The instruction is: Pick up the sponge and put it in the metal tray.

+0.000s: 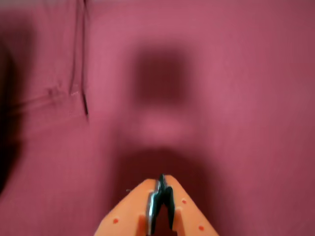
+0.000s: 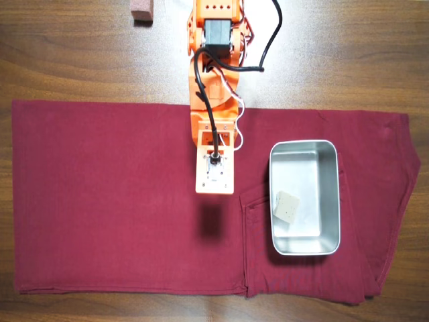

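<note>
Sponge in the tray, arm hanging over bare cloth

In the wrist view the orange pincer [image 1: 161, 184] has its tips pressed together on nothing, over blurred maroon cloth [image 1: 236, 98]. Overhead, the arm [image 2: 214, 100] reaches from the counter [image 2: 80, 54] edge straight out above the cloth. The sponge [image 2: 287, 206] lies tilted, dotted face up, against the left wall of the metal tray [image 2: 334, 201], whose long axis parallels the arm.

Wrist view, blurry — the orange gripper [image 1: 160, 184] pokes up from the bottom edge, its dark jaws pressed together with nothing between them. Beneath it lies red cloth [image 1: 236, 98], a stitched seam [image 1: 81, 73] running down at upper left — a soft shadow [image 1: 160, 78] sits mid-frame.
</note>
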Tool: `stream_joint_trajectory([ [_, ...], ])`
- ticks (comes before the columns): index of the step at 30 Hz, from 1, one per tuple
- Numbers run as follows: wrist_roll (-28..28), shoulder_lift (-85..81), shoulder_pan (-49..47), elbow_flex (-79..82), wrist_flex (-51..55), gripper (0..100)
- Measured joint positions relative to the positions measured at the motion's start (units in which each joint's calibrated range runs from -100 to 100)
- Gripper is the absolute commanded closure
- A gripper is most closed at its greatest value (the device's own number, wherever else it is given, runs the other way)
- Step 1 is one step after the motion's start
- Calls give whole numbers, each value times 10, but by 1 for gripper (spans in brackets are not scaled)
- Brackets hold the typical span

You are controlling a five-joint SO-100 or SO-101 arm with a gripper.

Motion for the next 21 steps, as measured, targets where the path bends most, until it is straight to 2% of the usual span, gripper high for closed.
stream_joint_trajectory([
  [6,-14,-9,-13,0,273,99],
  [8,-31,-9,-13,-2,290,99],
  [21,-32,-9,-13,-1,291,99],
])
